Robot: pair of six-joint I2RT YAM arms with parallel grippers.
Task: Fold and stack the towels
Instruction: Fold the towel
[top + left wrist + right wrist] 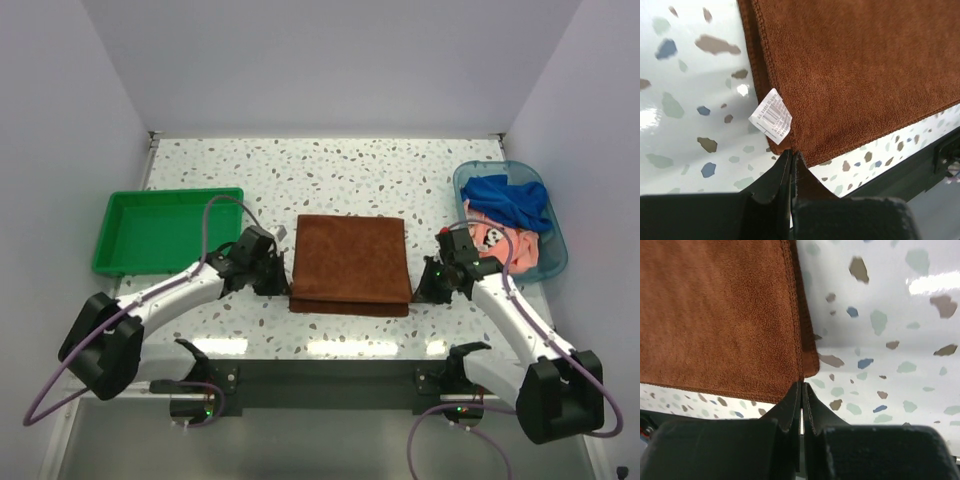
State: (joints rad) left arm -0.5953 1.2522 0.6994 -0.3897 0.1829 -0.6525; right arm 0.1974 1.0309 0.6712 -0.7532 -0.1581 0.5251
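- A rust-brown rectangular cloth towel (pixel 350 262) is lying in the middle of the white speckled bench (pixel 400 170). It is in two layers, and the lower one is showing along the near edge.
- Its near left corner is being clamped by the left pincer (pixel 268 278). In the left wrist view, brown cloth is seen pinched between the closed fingers, just beside a small white label (pixel 771 116).
- The right pincer (pixel 432 285) is being held together at the near right corner, its tips touching the hem. Whether cloth is caught there cannot be told.
- The near edge is running left to right between the two pincers, and the rest of the towel is lying beyond them, toward the far side. Each arm is nearer to its own corner, and the upper layer is being brought toward the arms, over the near edge of the lower one.
- A royal blue towel (pixel 510 200) and a pink towel (pixel 522 252) are lying crumpled in the clear blue plastic tub (pixel 460 185) at the right, not yet folded.
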